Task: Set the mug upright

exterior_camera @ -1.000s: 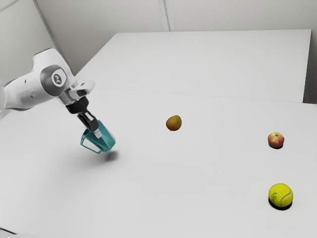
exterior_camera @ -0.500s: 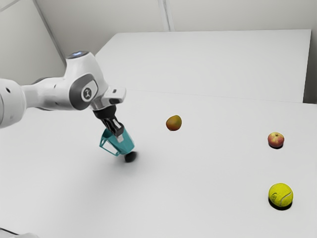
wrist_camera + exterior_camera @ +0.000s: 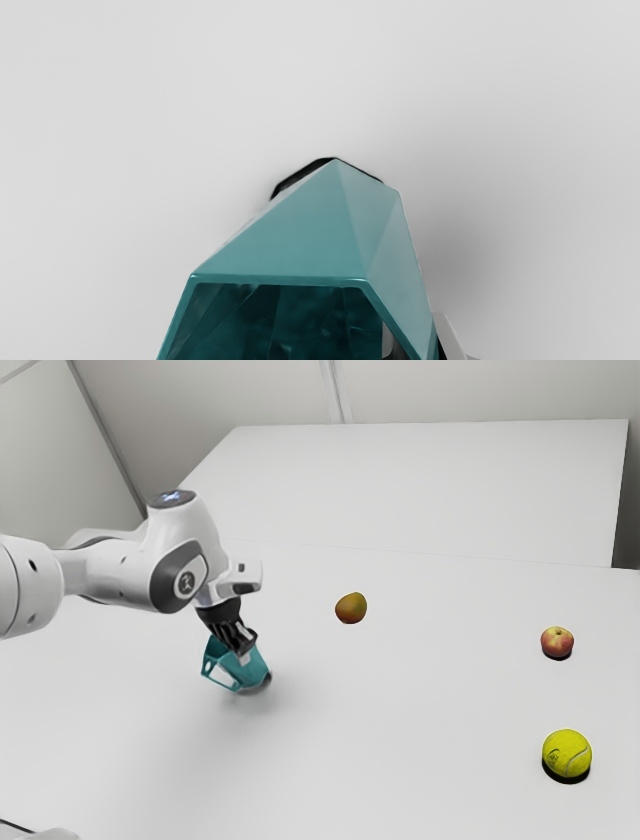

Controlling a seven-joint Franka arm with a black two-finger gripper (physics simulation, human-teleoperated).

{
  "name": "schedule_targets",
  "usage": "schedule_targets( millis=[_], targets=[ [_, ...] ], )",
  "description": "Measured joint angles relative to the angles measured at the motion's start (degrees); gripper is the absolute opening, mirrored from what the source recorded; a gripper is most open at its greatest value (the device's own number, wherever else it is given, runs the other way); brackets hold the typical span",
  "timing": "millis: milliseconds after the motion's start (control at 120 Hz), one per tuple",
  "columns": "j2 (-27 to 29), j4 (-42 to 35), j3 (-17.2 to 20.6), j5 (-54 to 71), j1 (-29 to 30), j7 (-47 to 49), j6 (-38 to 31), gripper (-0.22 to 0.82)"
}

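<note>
Lower than before, the slanting end effector [image 3: 243, 656] clamps the tilted mug [image 3: 254, 674].

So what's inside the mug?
In the mug, I see dark teal walls and a bit of one of my fingers. The rest of the inside is out of sight, so I can't tell what's there.

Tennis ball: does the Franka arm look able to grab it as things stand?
Probably not: its jaws are shut on the wall of the tilted mug. Once freed, likely yes: the mango-like fruit lies off the straight path to the tennis ball.
</note>
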State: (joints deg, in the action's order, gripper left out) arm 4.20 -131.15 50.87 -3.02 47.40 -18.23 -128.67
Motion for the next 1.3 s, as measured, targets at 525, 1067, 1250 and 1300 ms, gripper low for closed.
schedule_targets(
  millis=[525,1067,1250,1300],
  targets=[
    [-1.6,-0.9,0.2,1.8,-0.1,5.5,-1.0,0.05],
    [0.1,1.7,0.2,2.8,0.2,6.8,-1.9,0.33],
    [0.5,3.4,-0.1,3.9,0.3,7.0,-1.4,0.35],
    [0.8,4.1,-0.3,4.0,0.2,7.0,-0.5,0.36]
  ],
)
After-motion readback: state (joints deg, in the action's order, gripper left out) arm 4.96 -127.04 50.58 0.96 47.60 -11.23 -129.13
